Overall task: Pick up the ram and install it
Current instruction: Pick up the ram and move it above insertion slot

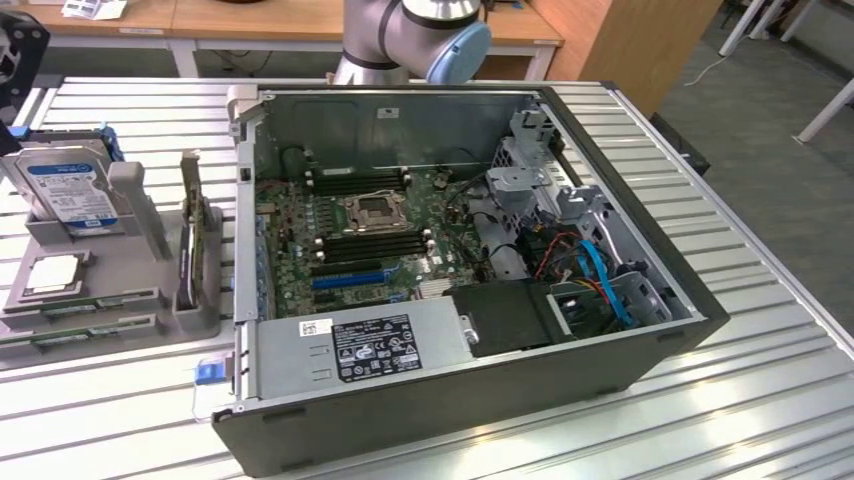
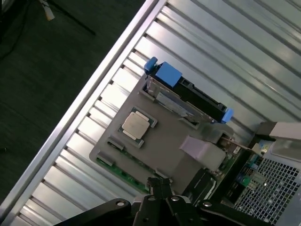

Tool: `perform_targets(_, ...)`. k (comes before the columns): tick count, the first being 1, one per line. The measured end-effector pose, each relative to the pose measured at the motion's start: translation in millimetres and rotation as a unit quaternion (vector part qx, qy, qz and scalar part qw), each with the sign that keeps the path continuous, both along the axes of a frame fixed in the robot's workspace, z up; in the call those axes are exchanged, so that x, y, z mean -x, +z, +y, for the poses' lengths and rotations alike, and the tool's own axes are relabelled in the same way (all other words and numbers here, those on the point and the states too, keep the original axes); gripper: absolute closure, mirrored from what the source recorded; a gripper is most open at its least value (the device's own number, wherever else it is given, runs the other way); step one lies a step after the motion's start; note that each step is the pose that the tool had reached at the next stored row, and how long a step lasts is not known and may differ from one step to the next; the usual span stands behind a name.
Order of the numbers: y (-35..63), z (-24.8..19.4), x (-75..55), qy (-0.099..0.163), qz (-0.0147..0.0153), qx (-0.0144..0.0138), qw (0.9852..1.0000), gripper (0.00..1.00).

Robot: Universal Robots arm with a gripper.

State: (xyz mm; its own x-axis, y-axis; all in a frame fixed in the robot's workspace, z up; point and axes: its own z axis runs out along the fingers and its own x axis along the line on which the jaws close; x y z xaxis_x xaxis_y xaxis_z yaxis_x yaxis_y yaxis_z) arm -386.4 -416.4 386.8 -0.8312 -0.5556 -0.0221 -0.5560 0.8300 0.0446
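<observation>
Zero load in the gripper (image 2: 160, 183): its tips look pressed together with nothing between them, over the edge of the grey fixture (image 2: 162, 146). I hang well above it.

The ram (image 2: 120, 172) sits low in a groove along that same edge, one end near my tips. In the exterior view the ram (image 1: 74, 333) is on the left, outside the open case (image 1: 641, 385).

Risks, as I judge them:
- The stick is thin and shows little edge above its groove. An off-centre pinch could tilt it or let it slip.
- The dark expansion card (image 2: 202, 183) stands just beside my tips, so a stray descent could strike it.
- A second green strip (image 1: 94, 303) lies alongside, so I could take the wrong stick.
- The processor chip (image 2: 136, 126) rests loose nearby and a knock could shift it.
</observation>
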Motion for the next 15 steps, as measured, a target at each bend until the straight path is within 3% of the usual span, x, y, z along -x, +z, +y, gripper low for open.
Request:
perform_targets(4,-0.1,0.0,0.0,0.037,0.0000,0.0000,0.9993,0.90)
perform_targets(8,-0.1,0.0,0.0,0.073,0.0000,0.0000,0.9974,0.90)
perform_targets(15,-0.2,0.0,0.0,0.136,0.0000,0.0001,0.9907,0.90)
